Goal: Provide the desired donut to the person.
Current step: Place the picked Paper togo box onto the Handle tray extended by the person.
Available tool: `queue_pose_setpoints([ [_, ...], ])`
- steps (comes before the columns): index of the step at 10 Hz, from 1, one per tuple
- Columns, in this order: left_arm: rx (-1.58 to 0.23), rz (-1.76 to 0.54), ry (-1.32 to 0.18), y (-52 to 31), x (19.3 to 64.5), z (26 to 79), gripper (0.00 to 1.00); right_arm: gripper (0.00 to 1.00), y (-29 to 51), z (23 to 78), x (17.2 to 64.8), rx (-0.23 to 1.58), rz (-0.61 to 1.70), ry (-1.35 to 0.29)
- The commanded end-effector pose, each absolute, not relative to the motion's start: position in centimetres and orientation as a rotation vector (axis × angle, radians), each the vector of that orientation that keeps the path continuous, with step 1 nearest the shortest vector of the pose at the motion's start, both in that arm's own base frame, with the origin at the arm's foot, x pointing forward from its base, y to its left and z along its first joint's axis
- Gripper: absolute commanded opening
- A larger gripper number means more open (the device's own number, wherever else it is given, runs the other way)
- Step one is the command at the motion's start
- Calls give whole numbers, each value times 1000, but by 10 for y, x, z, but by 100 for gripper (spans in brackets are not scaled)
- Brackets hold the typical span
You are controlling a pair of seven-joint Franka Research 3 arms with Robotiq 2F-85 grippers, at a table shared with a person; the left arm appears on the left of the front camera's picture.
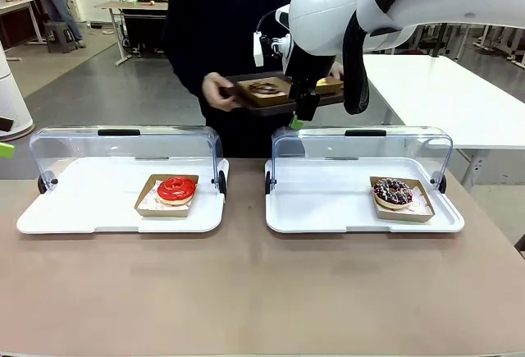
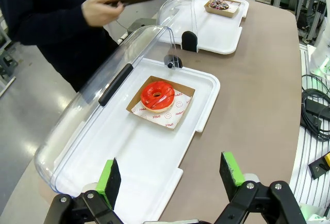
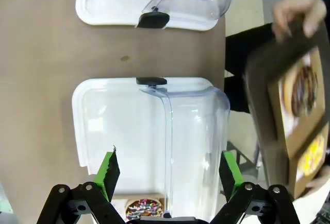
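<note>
We recorded two white display trays on the brown table (image 1: 246, 291), each with its clear lid swung back toward the far side. The left tray (image 1: 90, 209) held a red-glazed donut (image 1: 175, 189) in a brown paper boat, lying near that tray's inner end; the left wrist view showed the same donut (image 2: 157, 95) on printed paper. The right tray (image 1: 328, 209) held a chocolate donut with coloured sprinkles (image 1: 393, 191) in its own paper boat, near the tray's outer end. The person (image 1: 221, 37), in a black sweatshirt, stood at the far side of the table and held a dark serving tray (image 1: 246, 104) with both hands; on it lay a chocolate-striped donut (image 1: 264, 88) in a paper boat and, beside it, a yellow-topped one (image 3: 312, 157), partly hidden by the arm in the front view. The right gripper (image 3: 167, 175) hung above the right tray's lid, fingers spread wide with nothing between the green pads; in the front view it sat just in front of the person's tray, and we could not tell whether it touched it. The left gripper (image 2: 172, 175) hovered off near the outer end of the left tray, likewise wide and empty.
</note>
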State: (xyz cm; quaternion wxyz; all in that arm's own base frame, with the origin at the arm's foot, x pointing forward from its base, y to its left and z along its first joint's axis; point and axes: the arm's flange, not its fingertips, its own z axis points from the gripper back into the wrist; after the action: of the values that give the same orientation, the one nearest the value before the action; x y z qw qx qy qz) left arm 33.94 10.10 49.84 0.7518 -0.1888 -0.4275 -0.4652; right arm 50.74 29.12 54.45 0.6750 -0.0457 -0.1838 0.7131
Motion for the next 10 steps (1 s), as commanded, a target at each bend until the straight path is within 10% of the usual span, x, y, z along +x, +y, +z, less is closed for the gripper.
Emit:
queue_pose_setpoints([
  [1, -411, -1003, -947, 101, 340, 498, 100, 100, 247, 567, 493, 28, 1418, -500],
  [10, -411, -1003, -947, 101, 340, 498, 100, 100, -68, 527, 395, 539, 1105, -887],
])
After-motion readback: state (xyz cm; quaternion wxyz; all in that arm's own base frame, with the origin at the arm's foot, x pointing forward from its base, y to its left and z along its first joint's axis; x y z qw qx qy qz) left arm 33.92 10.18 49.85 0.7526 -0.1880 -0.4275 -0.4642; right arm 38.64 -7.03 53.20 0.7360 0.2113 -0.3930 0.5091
